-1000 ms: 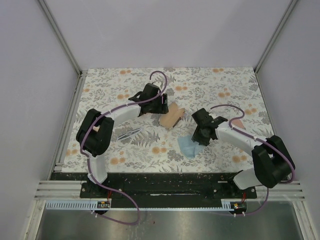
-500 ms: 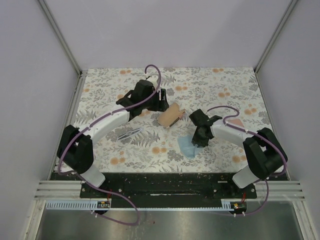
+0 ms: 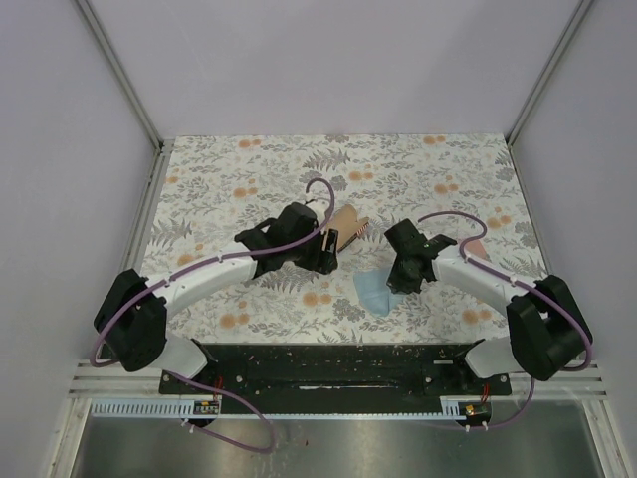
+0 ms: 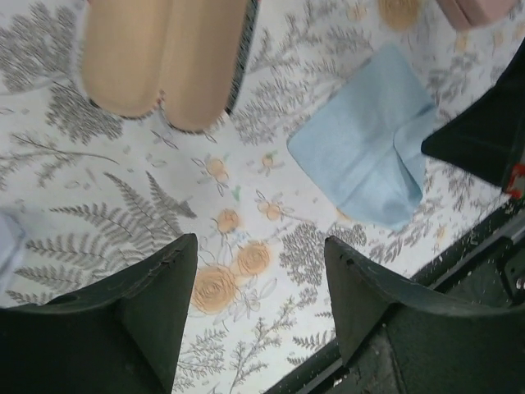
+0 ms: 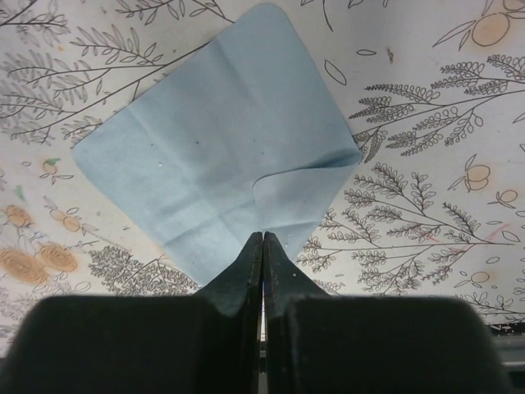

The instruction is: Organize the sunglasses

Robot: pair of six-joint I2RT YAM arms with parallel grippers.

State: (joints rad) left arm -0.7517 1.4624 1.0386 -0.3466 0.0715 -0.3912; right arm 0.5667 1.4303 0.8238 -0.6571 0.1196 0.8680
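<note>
On floral table (image 5: 426, 123), blue cloth (image 5: 213, 139), right fingers (image 5: 248, 275) closed, perhaps pinching it.

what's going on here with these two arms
The right end effector is shut with its tips at the edge of the blue cloth, seemingly pinching it. The left end effector hangs open and empty over the floral table, near the open tan-lined case. Neither holds sunglasses.

no readable text, labels, brands, numbers or signs anywhere in all three views.
</note>
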